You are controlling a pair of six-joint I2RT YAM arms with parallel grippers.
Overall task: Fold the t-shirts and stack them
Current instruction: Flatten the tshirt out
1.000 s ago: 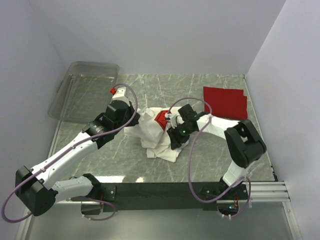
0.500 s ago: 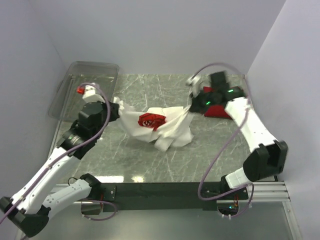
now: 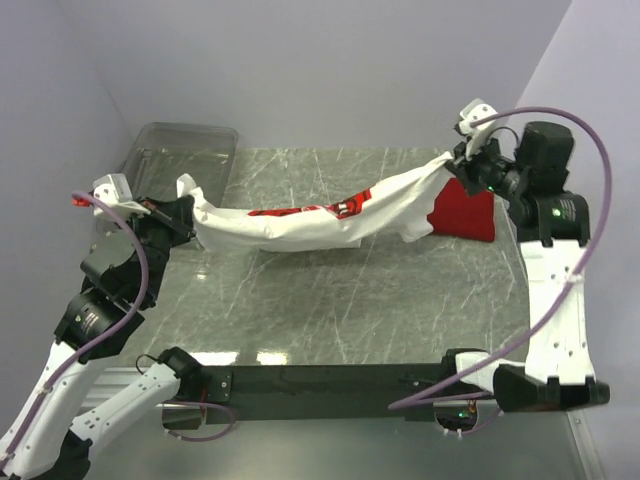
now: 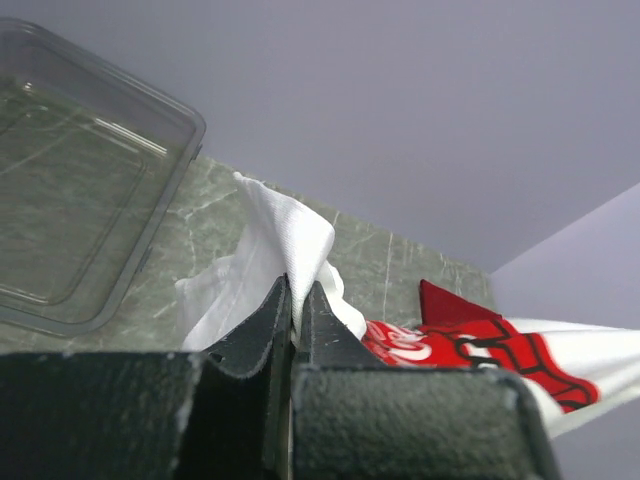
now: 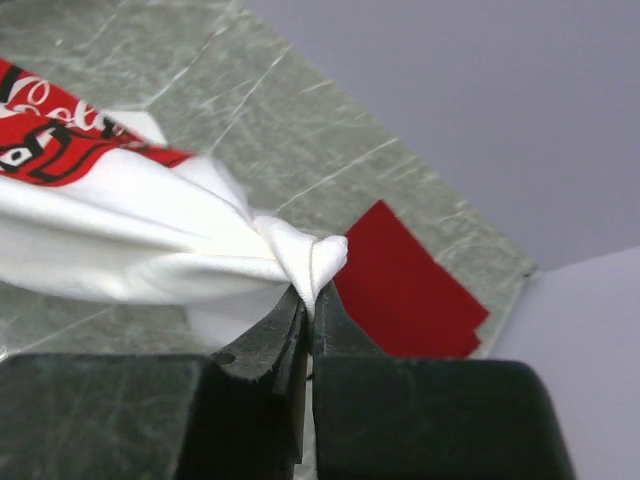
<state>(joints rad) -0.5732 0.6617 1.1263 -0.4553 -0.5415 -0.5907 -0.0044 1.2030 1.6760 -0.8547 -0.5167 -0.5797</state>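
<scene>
The white t-shirt (image 3: pixel 310 225) with its red chest graphic hangs stretched in the air between my two grippers, sagging in the middle above the marble table. My left gripper (image 3: pixel 183 213) is shut on its left end, where white cloth (image 4: pixel 290 240) sticks up between the jaws. My right gripper (image 3: pixel 458 163) is shut on the bunched right end (image 5: pixel 305 260). The red t-shirt (image 3: pixel 465 215) lies folded flat at the table's back right, partly behind the stretched white one, and the right wrist view has it (image 5: pixel 400 290) just beyond the jaws.
A clear plastic bin (image 3: pixel 170 170) stands at the back left of the table (image 3: pixel 330 310), and the left wrist view catches it (image 4: pixel 80 220) close to the left gripper. White walls close in the back and both sides.
Both arms have swung apart and lifted. The right gripper closed on the white t-shirt, which went from a crumpled heap on the table to a band stretched in the air.
</scene>
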